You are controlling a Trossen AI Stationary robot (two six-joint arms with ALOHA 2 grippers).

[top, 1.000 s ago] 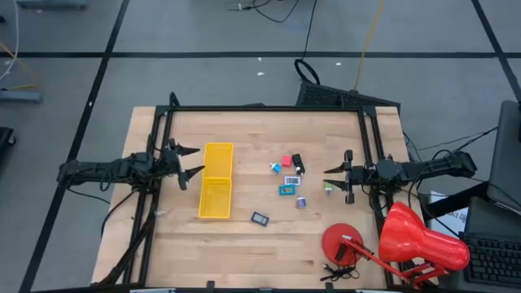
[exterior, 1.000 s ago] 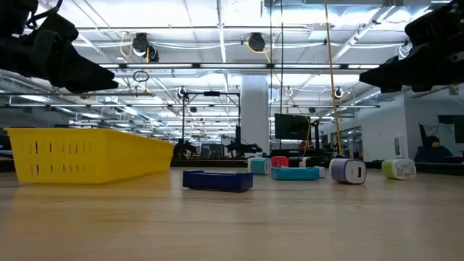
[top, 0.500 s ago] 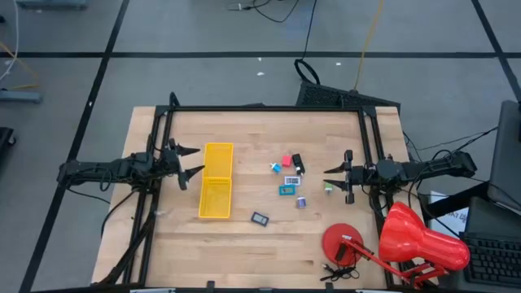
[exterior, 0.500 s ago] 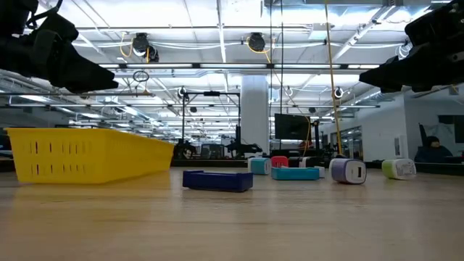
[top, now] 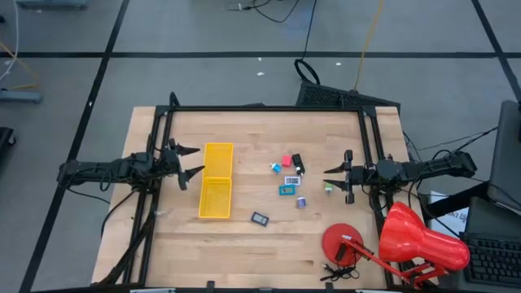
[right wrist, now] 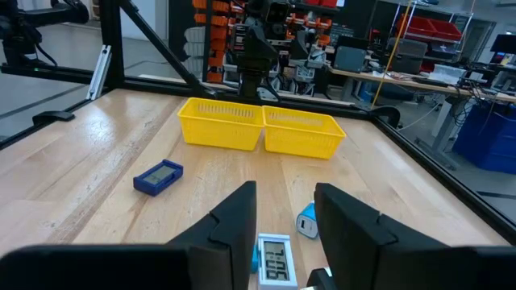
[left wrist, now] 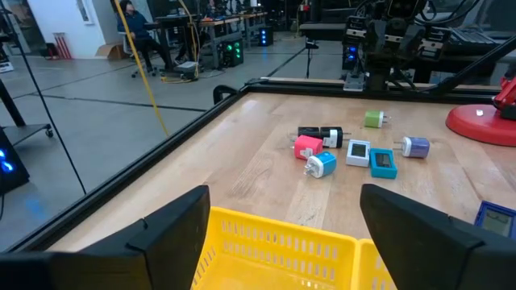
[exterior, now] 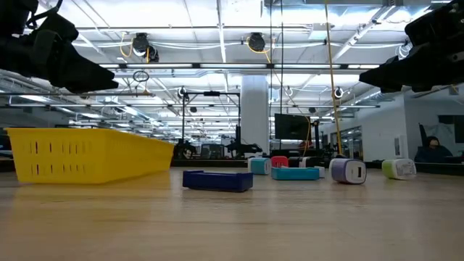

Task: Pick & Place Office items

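Observation:
The office items lie in a loose cluster on the wooden table, right of centre: a pink-red piece (top: 286, 160), a black one (top: 297, 162), a blue-and-white one (top: 277, 168), a teal one (top: 286, 190), a purple one (top: 301, 202), a green one (top: 328, 188) and a dark flat rectangle (top: 260, 218). My left gripper (top: 191, 161) hovers open at the table's left side, just left of the yellow tray (top: 216, 181). My right gripper (top: 330, 177) hovers open at the right side, beside the green piece, with nothing between its fingers (right wrist: 234, 217).
A large red desk lamp (top: 415, 240) stands on its round base (top: 342, 242) at the near right corner. A black frame (top: 264, 108) rails the table's far, left and right sides. Bare wood lies between the tray and the cluster.

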